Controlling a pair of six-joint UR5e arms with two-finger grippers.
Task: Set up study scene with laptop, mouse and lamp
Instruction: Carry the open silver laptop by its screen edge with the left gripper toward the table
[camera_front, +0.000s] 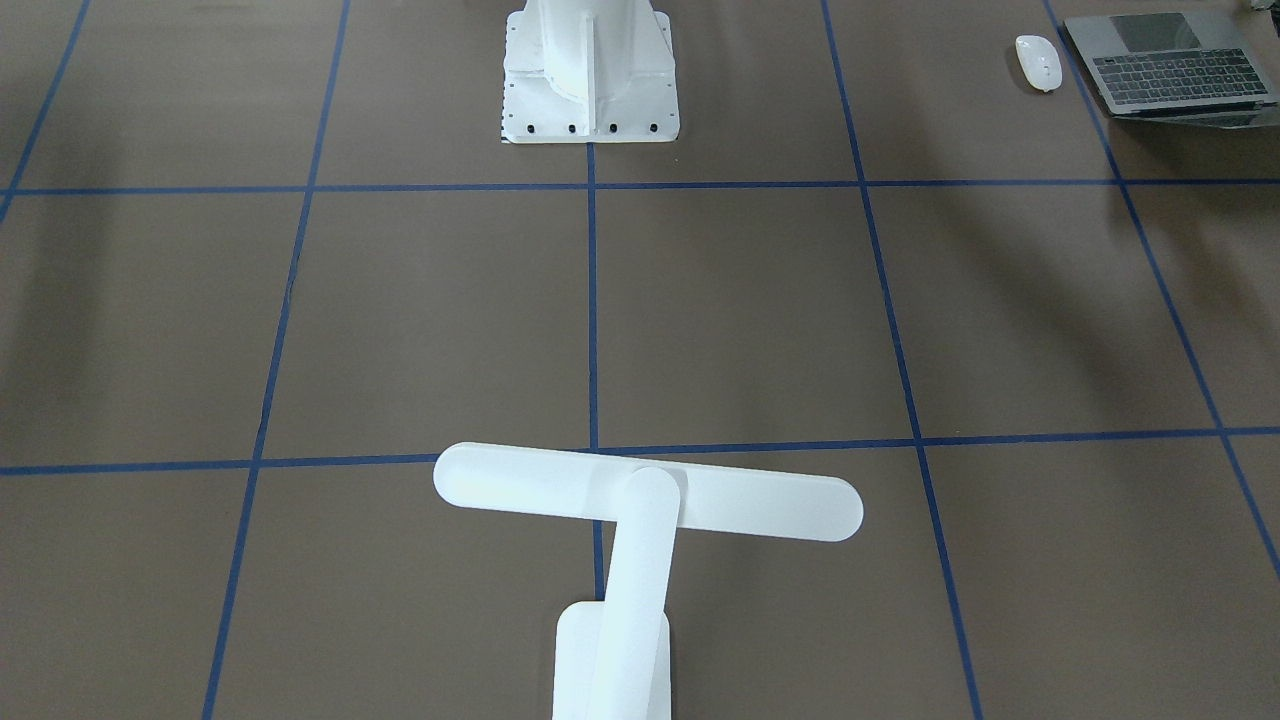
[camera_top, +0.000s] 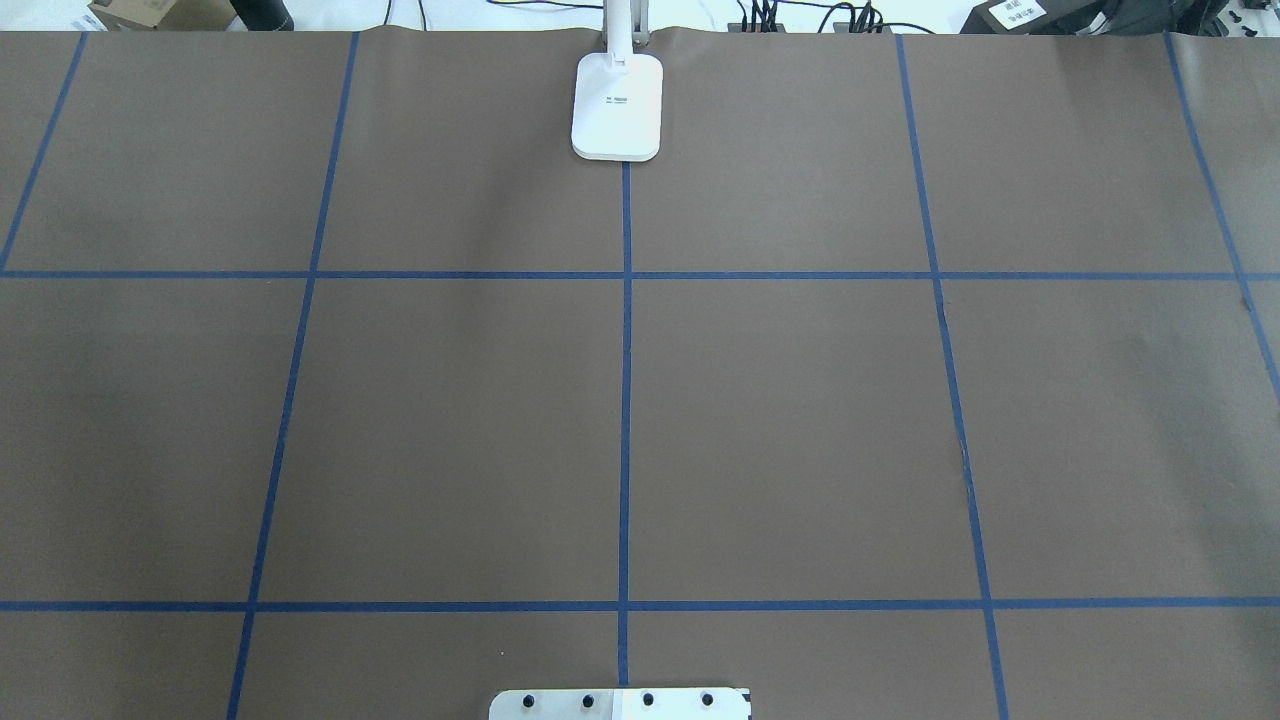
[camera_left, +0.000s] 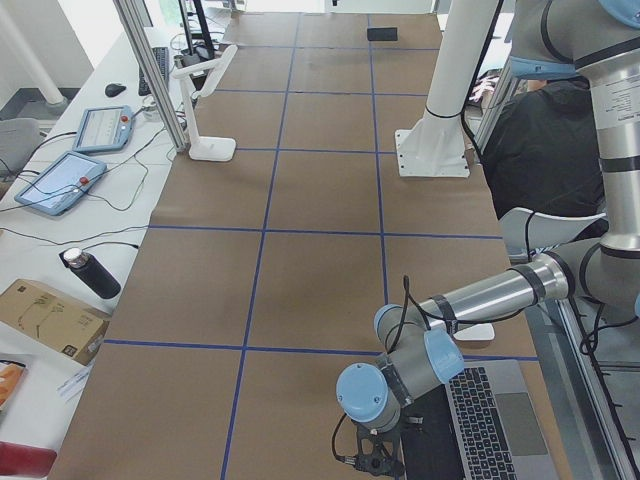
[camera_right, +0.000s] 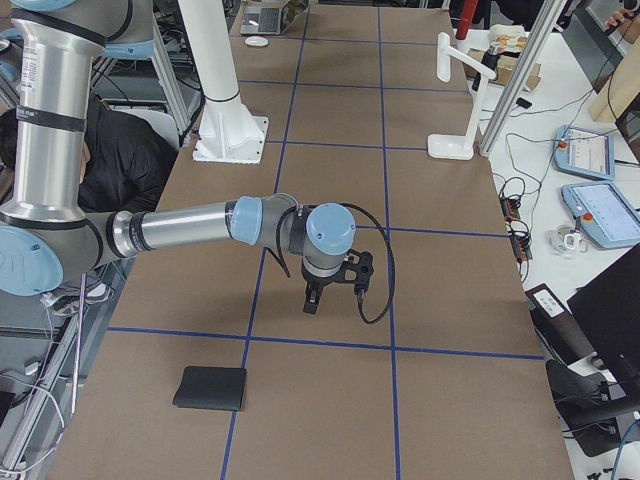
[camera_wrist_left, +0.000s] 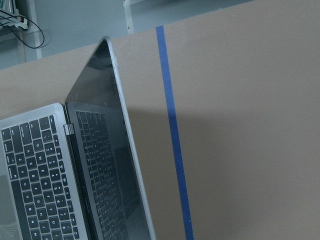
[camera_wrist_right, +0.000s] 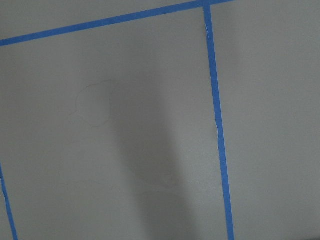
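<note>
Three items, not yet gathered: laptop (camera_front: 1170, 65) open at upper right, mouse (camera_front: 1038, 62) just beside it, lamp (camera_front: 640, 500) lower centre, well apart. Left gripper (camera_left: 373, 462) by laptop, right gripper (camera_right: 312, 304) above worktop (camera_right: 450, 300); fingers' opening: wide on the right, cannot tell on the left.

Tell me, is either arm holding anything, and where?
The right gripper hangs over the table, nothing in it. The left gripper is at the laptop, by its lid; it holds nothing.
</note>
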